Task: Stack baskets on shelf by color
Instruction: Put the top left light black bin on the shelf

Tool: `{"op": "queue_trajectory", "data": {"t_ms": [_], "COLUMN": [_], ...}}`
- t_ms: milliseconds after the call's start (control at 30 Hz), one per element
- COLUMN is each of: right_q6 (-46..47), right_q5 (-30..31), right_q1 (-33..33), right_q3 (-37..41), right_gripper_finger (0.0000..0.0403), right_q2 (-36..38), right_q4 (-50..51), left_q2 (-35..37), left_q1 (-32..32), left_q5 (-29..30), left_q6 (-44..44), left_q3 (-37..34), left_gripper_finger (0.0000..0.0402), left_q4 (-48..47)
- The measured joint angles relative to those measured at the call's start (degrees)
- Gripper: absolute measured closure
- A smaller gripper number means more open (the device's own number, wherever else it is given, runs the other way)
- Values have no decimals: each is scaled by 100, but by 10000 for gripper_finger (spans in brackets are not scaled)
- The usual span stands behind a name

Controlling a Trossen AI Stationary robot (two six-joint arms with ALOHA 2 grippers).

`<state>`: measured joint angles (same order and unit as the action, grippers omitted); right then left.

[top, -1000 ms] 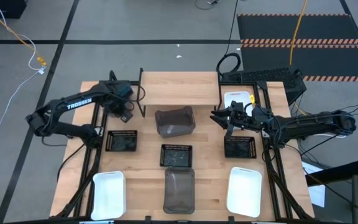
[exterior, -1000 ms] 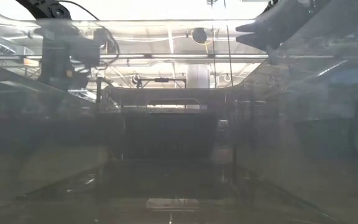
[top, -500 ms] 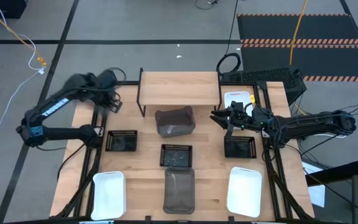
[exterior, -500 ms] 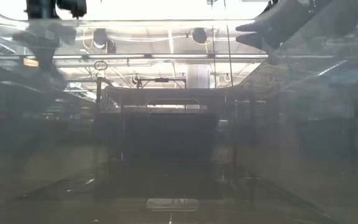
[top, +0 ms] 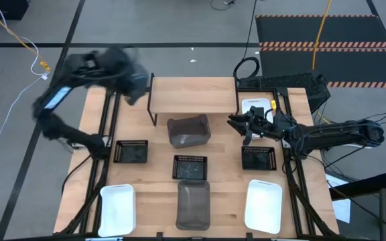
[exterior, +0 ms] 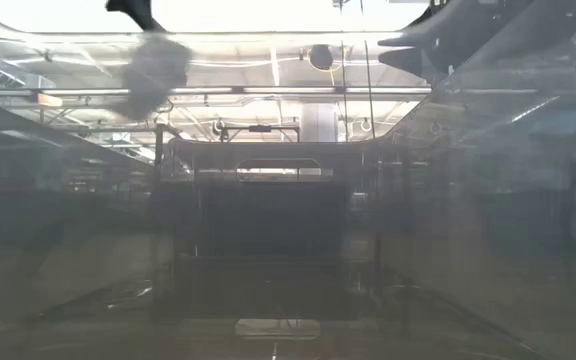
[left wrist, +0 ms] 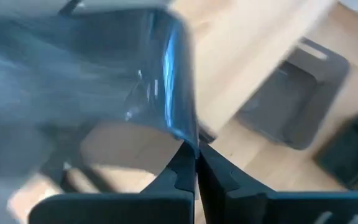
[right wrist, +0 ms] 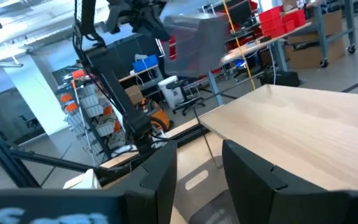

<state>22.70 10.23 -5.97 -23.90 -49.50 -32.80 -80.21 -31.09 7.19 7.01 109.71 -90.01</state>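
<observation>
My left gripper (left wrist: pixel 195 167) is raised high over the shelf's left end, shut on a dark grey basket (left wrist: pixel 104 74), which is blurred in the high view (top: pixel 131 75) and also shows in the right wrist view (right wrist: pixel 194 36). The shelf (top: pixel 194 94) is a light plank on black legs at the table's far side. My right gripper (top: pixel 236 124) hovers open to the right of the shelf, beside a white basket (top: pixel 256 107). Two more grey baskets (top: pixel 188 130) (top: pixel 194 204), two white baskets (top: pixel 117 209) (top: pixel 263 205) and three black mesh trays (top: pixel 131 151) (top: pixel 189 167) (top: pixel 259 157) rest on the table. My left gripper pinches the grey basket's wall at its rim edge (left wrist: pixel 184 138) between the two shut fingers (left wrist: pixel 180 177). The basket is lifted clear of the table and the shelf and sits tilted beyond the fingertips.
Black frame rails (top: pixel 106 134) run along both sides of the table. A keyboard (top: pixel 283 82) lies behind the far right corner. The right wrist view looks across the plank top (right wrist: pixel 303 130) into a workshop with racks and chairs.
My left arm has swung up near the shelf's left end and toward the far edge, carrying the grey basket high above the table. My right arm has kept still.
</observation>
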Motion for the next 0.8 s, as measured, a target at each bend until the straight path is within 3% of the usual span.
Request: {"op": "queue_trajectory", "data": {"t_ms": [167, 367, 800], "right_q6": [67, 209, 318], "right_q5": [-2, -2, 5], "right_q1": [-9, 8, 8], "right_q3": [0, 0, 0], "right_gripper_finger": [280, 280, 280], "right_q2": [0, -2, -1], "right_q4": [0, 2, 4], "left_q2": [-1226, -2252, -2809], "left_q1": [371, 647, 765], "left_q5": [-663, -874, -816], "left_q6": [-795, -1417, -2137], "left_q3": [799, 1553, 1560], "left_gripper_finger": [400, 400, 392], "left_q4": [-33, 2, 14]}}
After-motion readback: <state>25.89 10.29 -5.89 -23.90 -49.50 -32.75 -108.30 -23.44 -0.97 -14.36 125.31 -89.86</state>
